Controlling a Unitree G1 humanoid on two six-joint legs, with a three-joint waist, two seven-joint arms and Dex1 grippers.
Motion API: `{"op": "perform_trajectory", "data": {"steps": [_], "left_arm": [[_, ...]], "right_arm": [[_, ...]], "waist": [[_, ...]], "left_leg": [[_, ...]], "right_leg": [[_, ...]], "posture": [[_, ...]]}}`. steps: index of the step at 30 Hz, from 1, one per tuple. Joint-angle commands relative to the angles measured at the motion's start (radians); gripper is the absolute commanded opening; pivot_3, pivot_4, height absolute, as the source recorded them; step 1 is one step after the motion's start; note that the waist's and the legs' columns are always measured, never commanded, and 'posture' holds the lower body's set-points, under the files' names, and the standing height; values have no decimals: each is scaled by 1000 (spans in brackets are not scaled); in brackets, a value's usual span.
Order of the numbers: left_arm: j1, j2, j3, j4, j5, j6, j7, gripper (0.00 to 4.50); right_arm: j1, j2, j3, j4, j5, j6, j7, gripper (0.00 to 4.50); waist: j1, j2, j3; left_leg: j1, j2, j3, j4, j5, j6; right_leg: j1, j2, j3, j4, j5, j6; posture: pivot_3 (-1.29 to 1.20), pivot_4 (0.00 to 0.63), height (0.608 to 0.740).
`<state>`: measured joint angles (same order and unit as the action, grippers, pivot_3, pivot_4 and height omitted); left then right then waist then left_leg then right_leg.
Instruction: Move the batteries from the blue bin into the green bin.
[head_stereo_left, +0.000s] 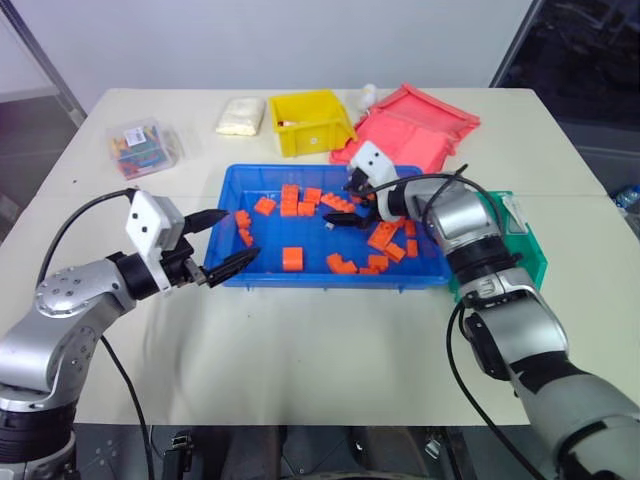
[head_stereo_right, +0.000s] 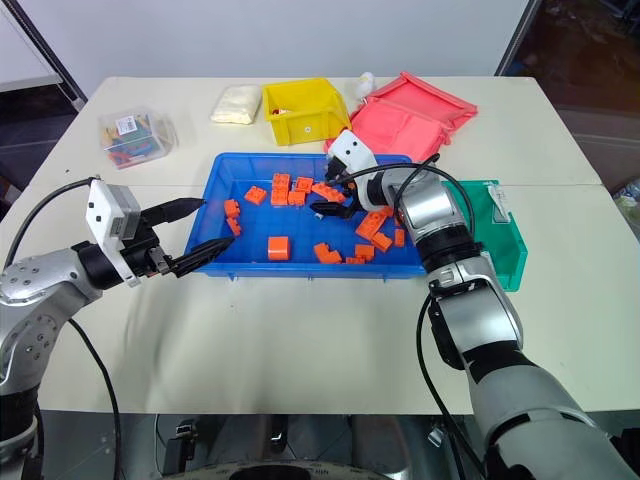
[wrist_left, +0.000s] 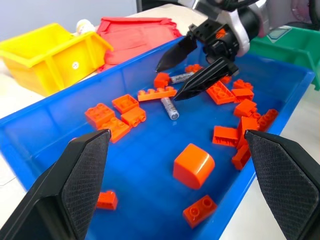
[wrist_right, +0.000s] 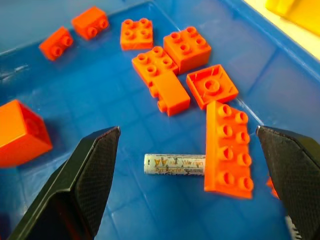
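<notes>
Right end effector (wrist_right: 187, 145) hangs splayed above a battery (wrist_right: 175, 164) in the blue bin (head_stereo_left: 300, 280).

I see the large shallow blue plastic tray (head_stereo_left: 250, 270) mid-table, holding scattered orange plastic blocks (head_stereo_left: 292, 258) and a small silvery cylindrical battery (wrist_right: 174, 164) beside one long block. The deep teal-green plastic bin (head_stereo_right: 505, 250) sits just right; the yellow plastic bin (head_stereo_left: 310, 122) behind.

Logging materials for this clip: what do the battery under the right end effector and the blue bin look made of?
The small cylindrical battery looks like metal in a pale printed wrap, since lettering runs along it. The large shallow blue bin looks like smooth moulded plastic, with soft highlights on its floor.
</notes>
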<state>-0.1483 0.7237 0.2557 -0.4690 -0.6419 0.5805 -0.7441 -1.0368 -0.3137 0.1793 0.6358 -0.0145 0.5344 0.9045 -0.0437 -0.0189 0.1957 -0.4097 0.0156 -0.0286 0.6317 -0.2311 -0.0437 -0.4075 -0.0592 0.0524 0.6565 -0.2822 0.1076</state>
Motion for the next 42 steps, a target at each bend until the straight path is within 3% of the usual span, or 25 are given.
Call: {"op": "perform_trajectory", "data": {"steps": [1, 13, 16, 23, 35, 42], "left_arm": [[5, -3, 7, -17, 4, -18, 6, 4500], [18, -22, -5, -37, 9, -17, 28, 4500], [23, -23, -3, -41, 7, -17, 32, 4500], [28, -26, -1, -46, 8, -18, 40, 4500], [26, -35, -7, -45, 11, -21, 45, 4500], [26, -38, -10, -46, 10, -23, 46, 4500]], "right_arm": [[-45, 29, -42, 31, 31, 23, -49, 4472], [-118, 96, -44, 273, -15, -123, -202, 4472], [-123, 101, -45, 288, -13, -132, -196, 3636], [-125, 104, -37, 299, -22, -142, -193, 214], [-156, 29, 15, 294, -111, -267, -205, 201], [-135, 14, 25, 299, -133, -290, -201, 3746]], "waist": [[-1, 0, 0], [-2, 0, 0], [-2, 0, 0], [-3, 0, 0], [-1, 0, 0], [-5, 0, 0]], "left_leg": [[0, 0, 0, 0, 0, 0], [0, 0, 0, 0, 0, 0], [0, 0, 0, 0, 0, 0], [0, 0, 0, 0, 0, 0], [0, 0, 0, 0, 0, 0], [0, 0, 0, -1, 0, 0]], "right_leg": [[0, 0, 0, 0, 0, 0], [0, 0, 0, 0, 0, 0], [0, 0, 0, 0, 0, 0], [0, 0, 0, 0, 0, 0], [0, 0, 0, 0, 0, 0], [0, 0, 0, 0, 0, 0]], "posture": [[0, 150, 740], [0, 150, 740], [0, 150, 740], [0, 150, 740], [0, 150, 740], [0, 150, 740]]}}
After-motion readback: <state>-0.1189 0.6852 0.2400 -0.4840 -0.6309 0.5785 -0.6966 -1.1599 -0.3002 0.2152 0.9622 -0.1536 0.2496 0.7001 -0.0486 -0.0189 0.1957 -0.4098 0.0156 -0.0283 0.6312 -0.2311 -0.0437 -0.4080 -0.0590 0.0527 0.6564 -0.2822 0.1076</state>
